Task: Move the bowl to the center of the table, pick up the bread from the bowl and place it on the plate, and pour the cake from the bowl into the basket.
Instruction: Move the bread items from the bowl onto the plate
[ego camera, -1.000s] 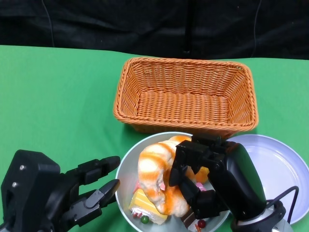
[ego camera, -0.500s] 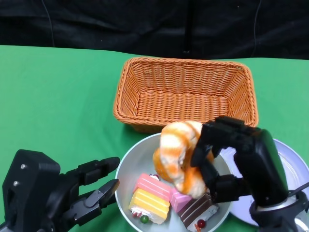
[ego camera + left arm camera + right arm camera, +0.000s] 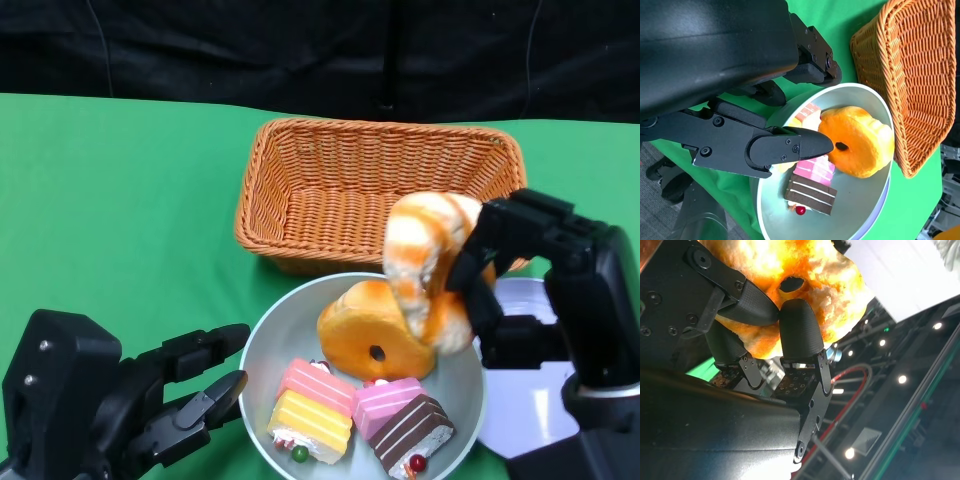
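My right hand (image 3: 545,290) holds an orange-and-white striped bread (image 3: 425,262) lifted above the right rim of the grey bowl (image 3: 262,340); the right wrist view shows fingers (image 3: 799,330) pressed into the bread (image 3: 805,270). A round orange bun (image 3: 372,330) and several cake slices (image 3: 318,403) lie in the bowl. The white plate (image 3: 535,400) sits right of the bowl, partly hidden by my right arm. My left hand (image 3: 150,405) waits open just left of the bowl, fingers (image 3: 785,147) near its rim (image 3: 790,107). The wicker basket (image 3: 380,195) stands behind the bowl.
Green cloth (image 3: 110,210) covers the table, with free room to the left of the basket. A black backdrop (image 3: 300,50) runs along the far edge. The basket's front wall is close behind the lifted bread.
My right hand has lifted the striped bread out of the bowl and carried it up and right toward the plate. The round bun and more cakes are now uncovered. My left hand has stayed put.
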